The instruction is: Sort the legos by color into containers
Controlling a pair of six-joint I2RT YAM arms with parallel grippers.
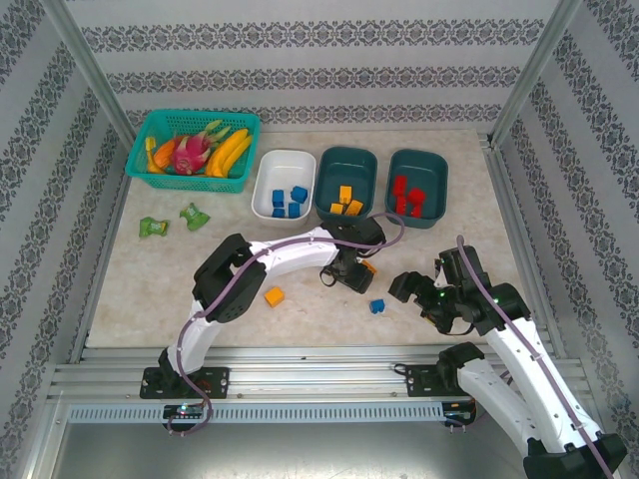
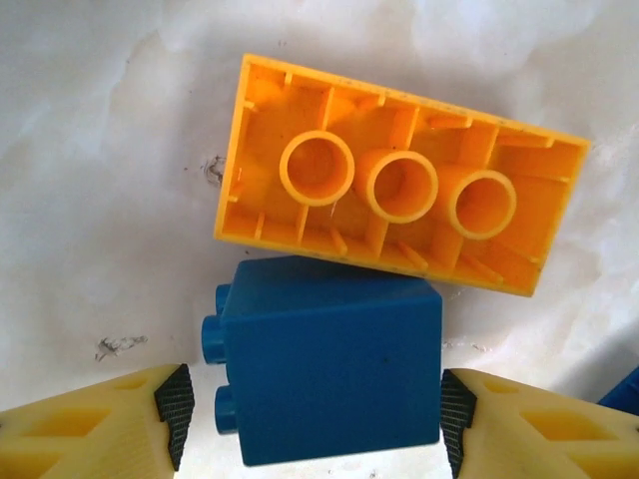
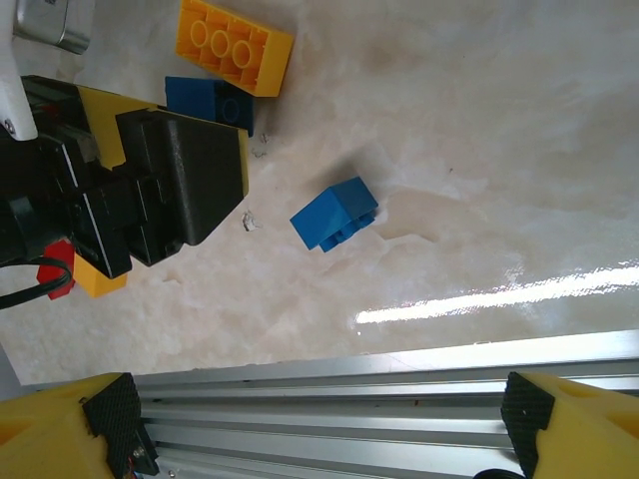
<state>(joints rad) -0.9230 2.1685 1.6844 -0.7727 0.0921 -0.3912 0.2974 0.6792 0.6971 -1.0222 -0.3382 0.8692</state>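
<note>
Nearest us, the right fingers (image 3: pixel 60 434) are hanging wide apart, nothing between them, a loose blue brick (image 1: pixel 376 306) lying at their 9 o'clock. Further out, the left fingers (image 2: pixel 90 429) are bracketing a second blue brick (image 2: pixel 329 369), with an upturned orange brick (image 2: pixel 399 190) touching it. They aren't gripping yet. At the table's (image 1: pixel 140 279) 12 o'clock, the white tub (image 1: pixel 275 170) is carrying blue bricks (image 1: pixel 291 203), the middle teal tub (image 1: pixel 347 168) orange bricks (image 1: pixel 345 203), the right teal tub (image 1: pixel 419 168) red bricks (image 1: pixel 407 197).
</note>
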